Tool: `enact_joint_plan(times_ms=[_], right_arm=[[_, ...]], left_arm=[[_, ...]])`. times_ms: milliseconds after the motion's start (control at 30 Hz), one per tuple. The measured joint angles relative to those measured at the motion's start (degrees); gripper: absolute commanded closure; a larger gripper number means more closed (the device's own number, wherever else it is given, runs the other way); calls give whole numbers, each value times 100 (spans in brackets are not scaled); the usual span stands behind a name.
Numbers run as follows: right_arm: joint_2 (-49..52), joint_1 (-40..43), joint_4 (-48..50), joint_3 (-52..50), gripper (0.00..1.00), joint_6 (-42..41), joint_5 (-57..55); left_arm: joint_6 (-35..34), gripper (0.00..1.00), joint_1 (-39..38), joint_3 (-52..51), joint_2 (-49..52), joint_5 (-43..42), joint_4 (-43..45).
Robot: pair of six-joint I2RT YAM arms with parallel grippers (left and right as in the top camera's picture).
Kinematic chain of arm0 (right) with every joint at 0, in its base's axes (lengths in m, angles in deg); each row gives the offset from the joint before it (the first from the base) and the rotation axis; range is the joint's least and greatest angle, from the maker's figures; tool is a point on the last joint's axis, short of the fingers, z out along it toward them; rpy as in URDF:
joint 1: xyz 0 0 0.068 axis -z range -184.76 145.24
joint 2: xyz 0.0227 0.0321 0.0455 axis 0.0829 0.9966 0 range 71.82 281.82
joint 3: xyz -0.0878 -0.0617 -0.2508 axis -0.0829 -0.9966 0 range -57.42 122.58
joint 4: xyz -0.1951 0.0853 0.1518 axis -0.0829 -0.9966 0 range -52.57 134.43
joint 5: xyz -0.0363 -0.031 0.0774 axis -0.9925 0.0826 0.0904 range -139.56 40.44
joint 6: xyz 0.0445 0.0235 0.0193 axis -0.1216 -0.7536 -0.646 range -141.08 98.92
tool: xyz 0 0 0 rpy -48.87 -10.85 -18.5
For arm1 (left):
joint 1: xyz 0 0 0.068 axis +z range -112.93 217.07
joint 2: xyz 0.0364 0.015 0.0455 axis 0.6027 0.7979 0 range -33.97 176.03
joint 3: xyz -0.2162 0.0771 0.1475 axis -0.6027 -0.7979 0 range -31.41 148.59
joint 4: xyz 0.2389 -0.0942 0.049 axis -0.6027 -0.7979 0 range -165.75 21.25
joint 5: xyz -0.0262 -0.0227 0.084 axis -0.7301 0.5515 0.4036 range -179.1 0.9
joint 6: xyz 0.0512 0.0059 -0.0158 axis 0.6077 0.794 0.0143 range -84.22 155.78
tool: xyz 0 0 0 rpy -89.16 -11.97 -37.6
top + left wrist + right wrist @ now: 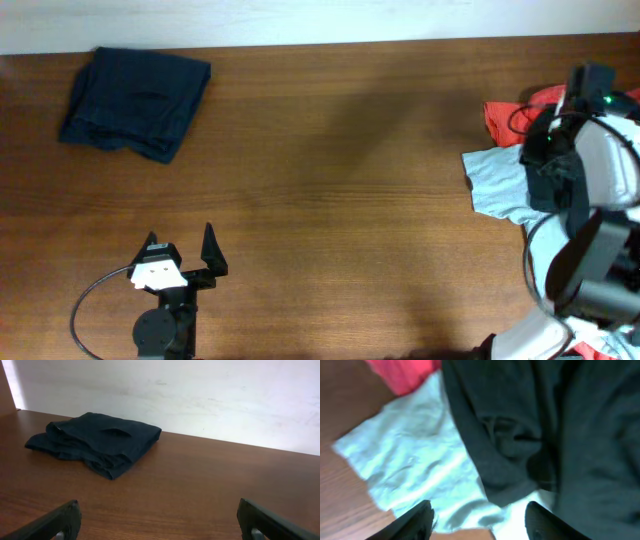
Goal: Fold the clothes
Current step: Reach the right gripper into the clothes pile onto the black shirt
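- Lying at the far left corner of the counter, close to its back edge, the dark navy shirt is a soft, thick, roughly square bundle. Its layered folds show along the near side, and its slightly longer side runs left to right, a little tilted.
- The counter is smooth brown wood with grain running left to right. Its whole middle is bare, so there is wide room between the navy bundle and the heap at the right edge.
- In that heap, the light blue-grey shirt lies flat and creased, with a corner pointing left toward the middle. The red-orange shirt is bunched just behind it, touching it.
- The right wrist view shows the black shirt, limp and rumpled, overlapping the blue-grey one, with its edge running diagonally.
- The left jaws stand fully apart and empty, well above bare wood near the front edge. One dark finger shows at each side of the left wrist view, facing the navy bundle.
- The right jaws stand partly apart above the black and blue-grey cloth, fingers blurred. Nothing is clamped between them.
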Motion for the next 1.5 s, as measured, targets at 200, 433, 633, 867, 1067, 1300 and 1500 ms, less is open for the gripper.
enact_joint_plan(times_ms=[200,433,633,867,1067,1300,1500], right_arm=[[699,170,404,0,45,42,352],[946,170,704,0,44,125,461],[953,170,1139,0,45,229,481],[955,170,1421,-13,45,365,476],[1054,170,1722,-223,46,393,452],[1169,170,1882,-363,60,448,402],[1169,177,1871,-358,65,455,348]], left_arm=[[2,1,0,0,0,0,0],[0,1,0,0,0,0,0],[0,1,0,0,0,0,0],[0,1,0,0,0,0,0],[0,1,0,0,0,0,0],[0,1,0,0,0,0,0],[0,1,0,0,0,0,0]])
